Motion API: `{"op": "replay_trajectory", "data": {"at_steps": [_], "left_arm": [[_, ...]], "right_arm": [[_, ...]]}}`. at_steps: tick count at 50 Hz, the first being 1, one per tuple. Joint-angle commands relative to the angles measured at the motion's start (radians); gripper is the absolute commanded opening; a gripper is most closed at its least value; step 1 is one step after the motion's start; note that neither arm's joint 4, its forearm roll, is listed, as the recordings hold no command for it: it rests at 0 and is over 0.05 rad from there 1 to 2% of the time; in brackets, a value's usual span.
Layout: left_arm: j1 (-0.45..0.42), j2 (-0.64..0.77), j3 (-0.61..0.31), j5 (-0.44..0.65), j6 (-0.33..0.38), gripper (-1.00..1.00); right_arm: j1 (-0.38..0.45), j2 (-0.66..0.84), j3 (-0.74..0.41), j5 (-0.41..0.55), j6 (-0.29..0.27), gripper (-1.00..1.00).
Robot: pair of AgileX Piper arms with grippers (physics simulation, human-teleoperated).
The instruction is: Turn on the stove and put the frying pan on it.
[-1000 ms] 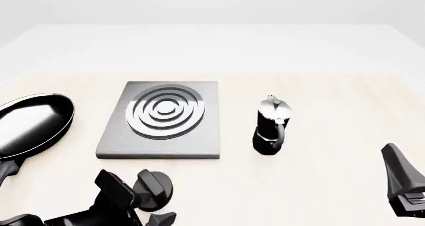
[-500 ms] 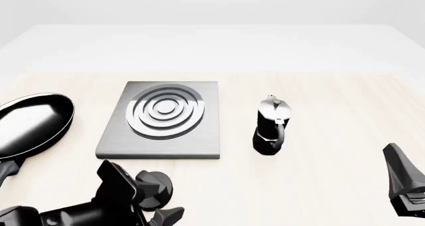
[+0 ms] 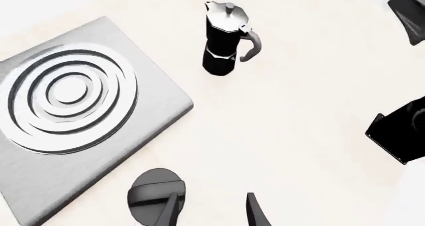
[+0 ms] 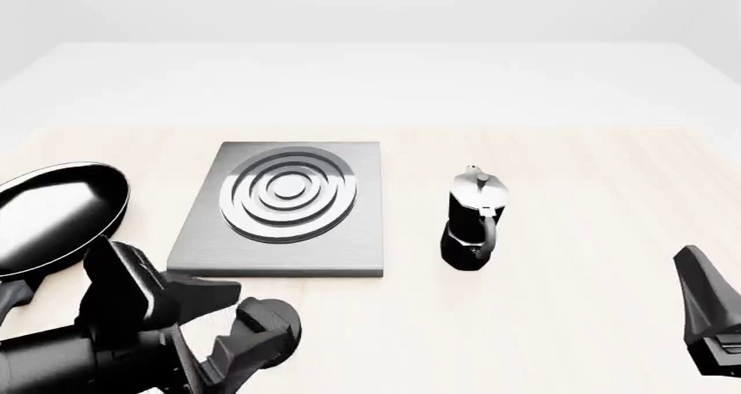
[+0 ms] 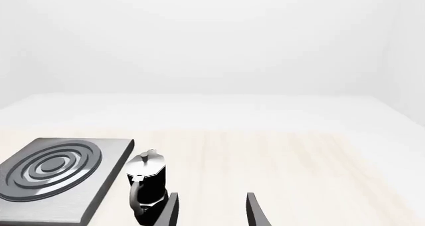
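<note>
The left gripper (image 4: 226, 329) is tilted sideways, jaws spread beside the knob (image 4: 269, 327). The right gripper (image 5: 211, 211) hangs open near the pot (image 5: 147, 182).

I see stove (image 4: 281, 212) as brushed matt grey metal, rings shinier silver. Frying pan (image 4: 52, 216) glossy black, mirror-like. Knob (image 3: 155, 193) dull black plastic look. Moka pot (image 4: 473, 218) black base, polished silver top. Table (image 4: 579, 238) pale matt wood grain.

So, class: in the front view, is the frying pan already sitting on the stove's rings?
No, the frying pan lies on the table left of the stove, whose rings are bare.
</note>
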Motion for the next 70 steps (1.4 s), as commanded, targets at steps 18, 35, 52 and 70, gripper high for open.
{"op": "replay_trajectory", "data": {"at_steps": [18,35,52,70], "left_arm": [[0.283,-0.414,-0.224,0.560,0.105,1.00],[0.516,-0.489,-0.248,0.676,0.151,1.00],[0.761,-0.494,-0.248,0.714,0.234,1.00],[1.001,-0.366,-0.145,0.564,0.312,1.00]], "right_arm": [[0.037,0.000,-0.028,0.017,-0.008,1.00],[0.065,0.000,-0.045,0.027,-0.011,1.00],[0.089,0.001,-0.045,0.027,-0.009,1.00],[0.110,0.002,-0.038,0.020,-0.011,1.00]]}}
